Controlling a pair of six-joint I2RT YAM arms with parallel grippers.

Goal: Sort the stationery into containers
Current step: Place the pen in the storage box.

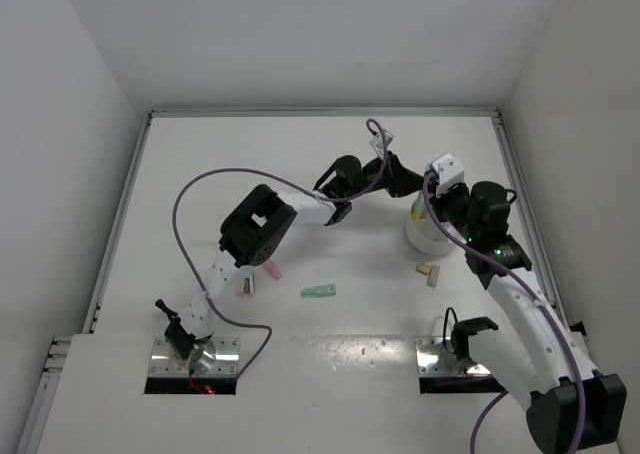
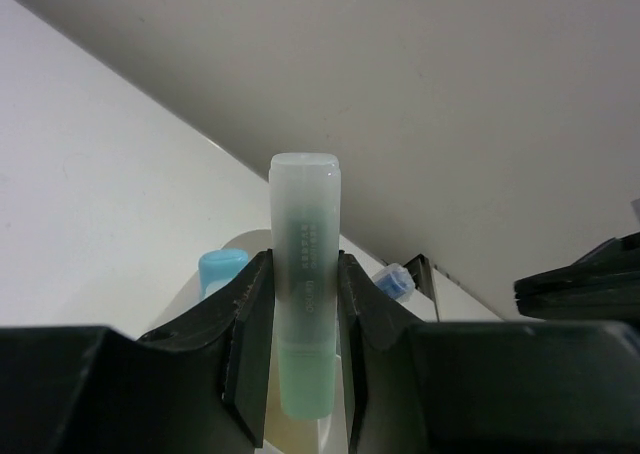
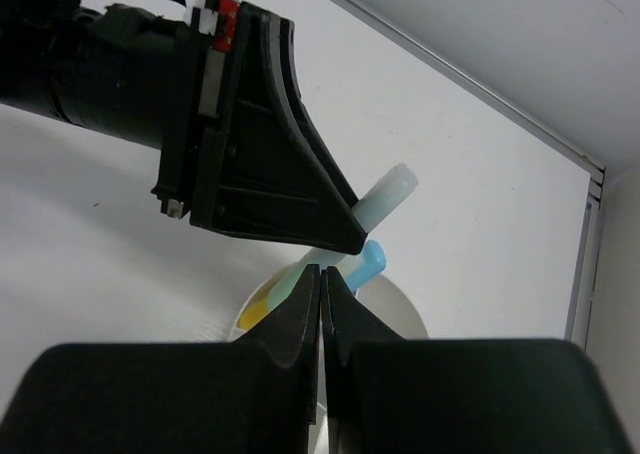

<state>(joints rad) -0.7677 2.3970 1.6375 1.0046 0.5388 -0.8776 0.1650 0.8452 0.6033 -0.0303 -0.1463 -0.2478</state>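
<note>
My left gripper [image 2: 304, 264] is shut on a pale green stick [image 2: 305, 204] with a frosted cap, held upright over the round white tub [image 2: 190, 292]. In the top view the left gripper [image 1: 405, 186] and right gripper [image 1: 433, 202] both hover at the tub [image 1: 425, 240]. My right gripper [image 3: 321, 274] is shut and empty just above the tub [image 3: 400, 312]. The tub holds a blue stick [image 3: 366, 263] and a yellow piece [image 3: 255, 310]. A clear blue-capped bottle [image 2: 393, 281] shows by the tub.
On the table lie a green stick [image 1: 318, 292], a pink stick [image 1: 271, 270], a small piece [image 1: 247, 286] beside it and tan blocks [image 1: 428, 271] in front of the tub. White walls enclose the table on three sides.
</note>
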